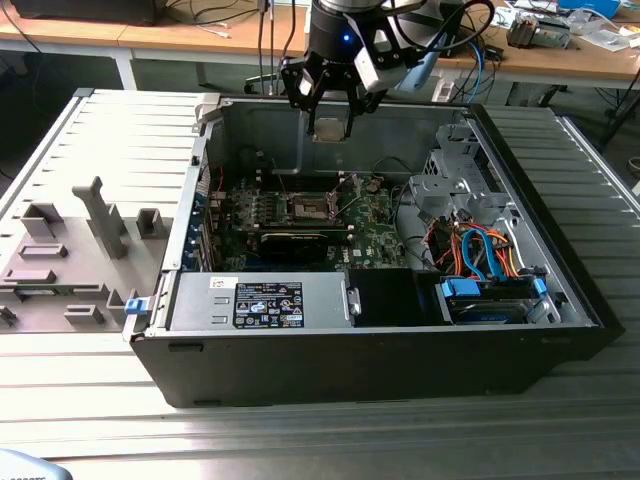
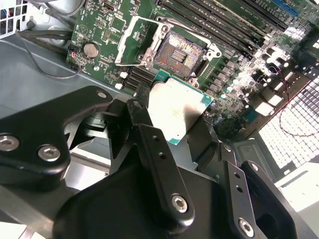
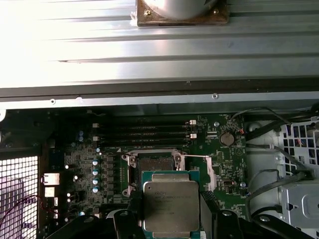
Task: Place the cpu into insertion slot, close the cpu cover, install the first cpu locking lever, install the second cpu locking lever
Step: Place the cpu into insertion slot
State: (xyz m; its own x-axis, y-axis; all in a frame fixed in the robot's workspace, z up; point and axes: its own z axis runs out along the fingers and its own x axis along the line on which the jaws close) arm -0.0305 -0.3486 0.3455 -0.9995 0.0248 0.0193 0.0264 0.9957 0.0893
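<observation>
Fingers (image 1: 303,88) hang over the open computer case (image 1: 350,360), well above the motherboard (image 1: 375,235). They are closed on the cpu (image 1: 331,130), one finger on each opposite edge, chip held flat. In both wrist views the cpu (image 2: 177,107) (image 3: 171,204) sits clamped between the black fingers (image 2: 137,112) (image 3: 208,211). Its silvery lid faces the cameras, with a thin green rim showing around it.

The insertion slot (image 2: 180,50) (image 3: 152,162) lies on the board below and just past the fingertips, apart from the chip. Its dark contact field is exposed inside the silvery rim. In the exterior view the slot (image 1: 308,207) is far below the fingers.

The cpu cover (image 2: 133,42) is swung open and stands tilted up at one side of the slot, with green board visible through its window. A coin cell (image 2: 90,49) (image 3: 228,138) sits on the board on the cover's side, away from the fingers. Long black memory slots (image 2: 219,20) (image 3: 142,134) run along the slot beyond the fingertips.

In the exterior view, blue and orange cables (image 1: 480,255) are bundled in the case toward the exterior view's right of the fingers. A labelled power supply (image 1: 270,300) sits along the near wall. The case lies on its side on a ribbed metal counter (image 1: 300,440). A grey fixture board with raised holders lies just beside the case at the exterior view's left.
</observation>
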